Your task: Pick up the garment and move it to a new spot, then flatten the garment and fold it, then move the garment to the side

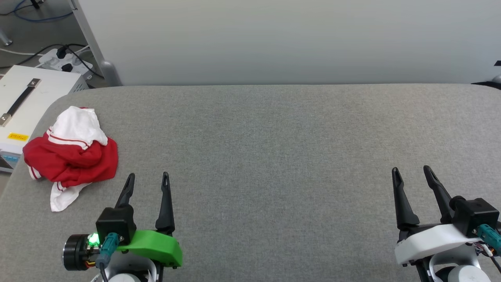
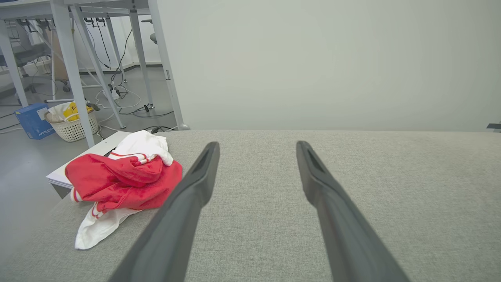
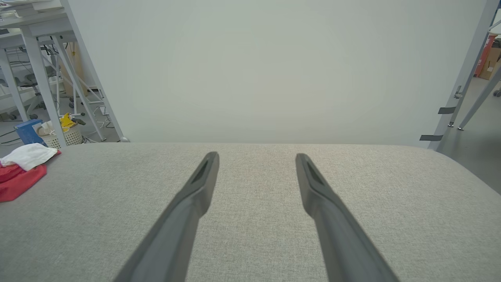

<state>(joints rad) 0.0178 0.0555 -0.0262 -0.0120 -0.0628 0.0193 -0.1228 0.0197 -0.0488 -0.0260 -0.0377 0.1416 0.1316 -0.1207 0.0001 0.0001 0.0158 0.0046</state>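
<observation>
Grey woven cloth covers the desk (image 1: 274, 156); the nap looks grippy.

Near edge: left tool (image 1: 148, 175) at the near left, fingers spread wide, nothing between them, clear of the cloth. Right tool (image 1: 411, 169) at the near right, likewise wide open and empty, well apart from everything else.

Mid left: garment (image 1: 72, 156) lies in a crumpled heap close to the desk's left edge, just ahead and left of the left tool, not touching it. The red body is bunched into thick folds. One white sleeve (image 1: 78, 125) is piled on top at the far side; a second white sleeve (image 1: 62, 197) trails flat toward the near side. Striped trim shows at the seams. Chest lettering is not visible.

Handling, as a judgement: light, soft and limp, so it will sag and hang from any one hold. A pinch may catch several layers. The raised red ridge at the heap's near right offers the easiest bite for the left tool. The flat near sleeve lies too tight on the cloth. Dragging may snag, so lifting seems safer.

Far: white case (image 1: 23, 102) sits beside the desk's left edge, a power strip (image 1: 64, 60) on the floor beyond, and a pale panel (image 1: 274, 39) behind the far edge.
</observation>
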